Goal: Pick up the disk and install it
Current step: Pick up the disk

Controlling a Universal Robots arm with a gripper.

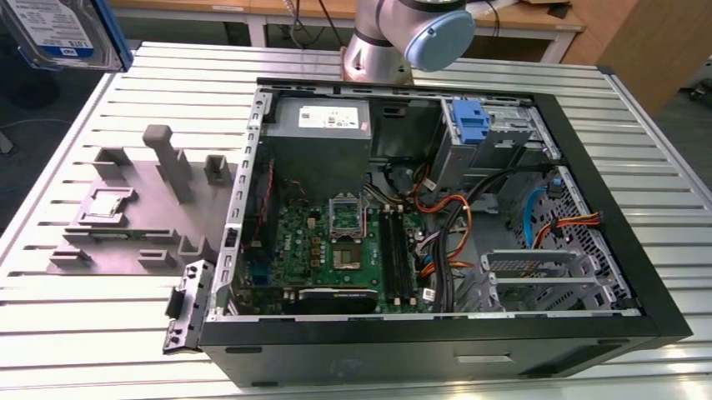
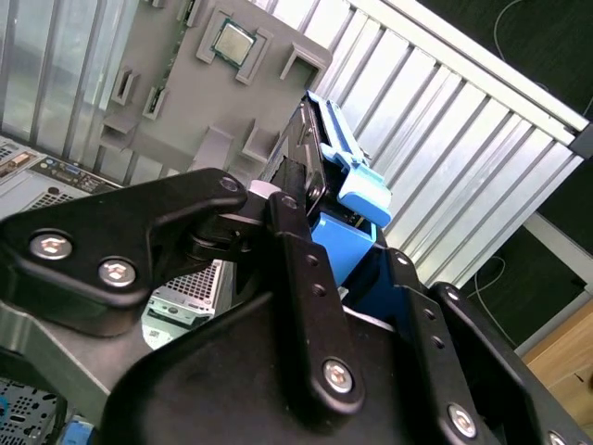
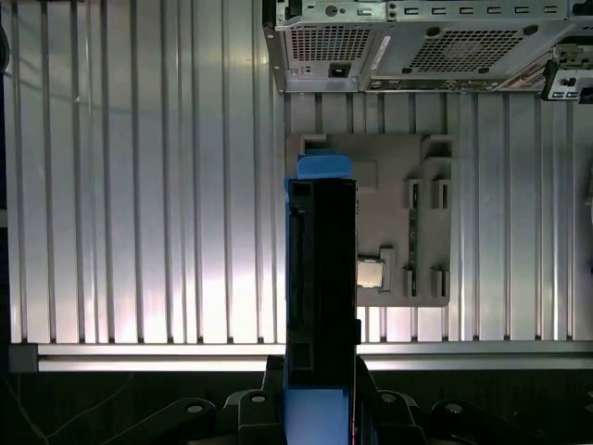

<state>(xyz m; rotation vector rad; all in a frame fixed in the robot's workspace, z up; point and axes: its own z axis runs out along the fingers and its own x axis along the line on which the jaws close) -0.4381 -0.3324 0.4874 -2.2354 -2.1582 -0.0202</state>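
The disk (image 1: 58,32) hangs in the air at the exterior view's top left, off the table's corner, its white-and-blue label facing the camera and a blue bracket round its edge. In the first wrist view the disk (image 3: 321,278) is seen edge-on, dark with blue ends, above the table's slats and the grey fixture plate (image 3: 398,232). My gripper (image 3: 320,413) is shut on the disk, its black fingers (image 2: 306,278) pressing on both sides of the blue bracket (image 2: 357,190).
An open computer case (image 1: 623,275) lies on the slatted metal table (image 1: 145,325), with a power-supply box (image 1: 323,121) and a blue caddy (image 1: 473,125) in its drive bay. On the grey fixture plate (image 1: 133,242) sits a processor chip (image 2: 232,42). The arm's base (image 1: 384,42) stands behind the case.
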